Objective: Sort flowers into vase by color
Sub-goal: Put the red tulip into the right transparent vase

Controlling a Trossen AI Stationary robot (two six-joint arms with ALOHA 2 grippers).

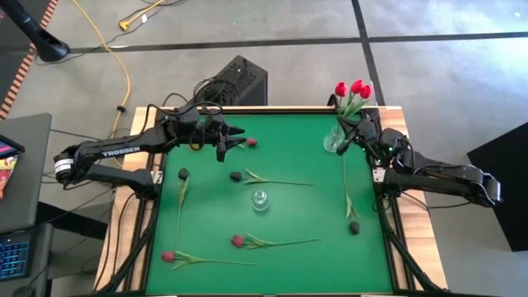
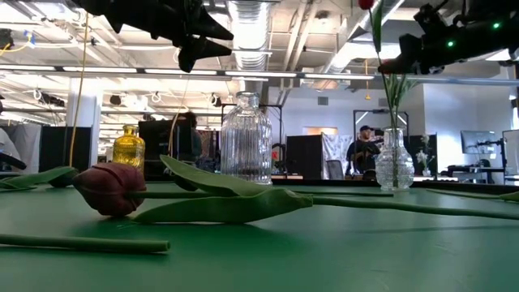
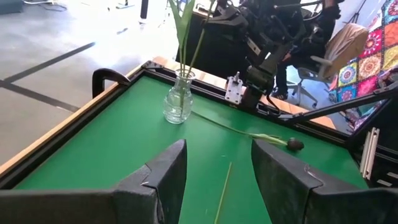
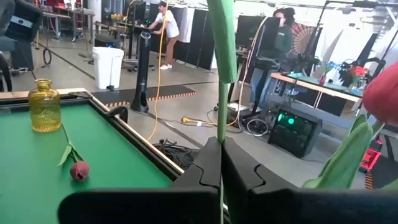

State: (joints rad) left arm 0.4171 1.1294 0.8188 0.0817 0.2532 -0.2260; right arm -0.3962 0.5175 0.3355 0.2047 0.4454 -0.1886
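Observation:
Three red flowers (image 1: 353, 89) stand in a clear vase (image 1: 333, 142) at the far right of the green table. My right gripper (image 4: 221, 149) is beside that vase, shut on one stem. My left gripper (image 1: 239, 139) hangs open above the far left part, by a yellow vase (image 4: 45, 106). A crimson flower (image 1: 250, 142) lies just past its fingers. Other flowers lie flat: two dark-headed ones (image 1: 183, 174) (image 1: 236, 176) left of centre, one dark (image 1: 354, 227) on the right, and two red ones (image 1: 238, 241) (image 1: 167, 256) near the front. My right gripper pinches a red flower's green stem (image 4: 219, 118) between its two fingers, part-way up. The fingers come level from the table's right side and lie across the stem. The flower stands upright, with its lower stem (image 2: 393, 113) down in the clear vase.
A second clear, ribbed vase (image 1: 260, 200) stands at the table's middle. A thin green stem (image 3: 224, 186) lies on the table below my left fingers. The table has a raised wooden rim (image 1: 153, 247). People and furniture show in the room beyond.

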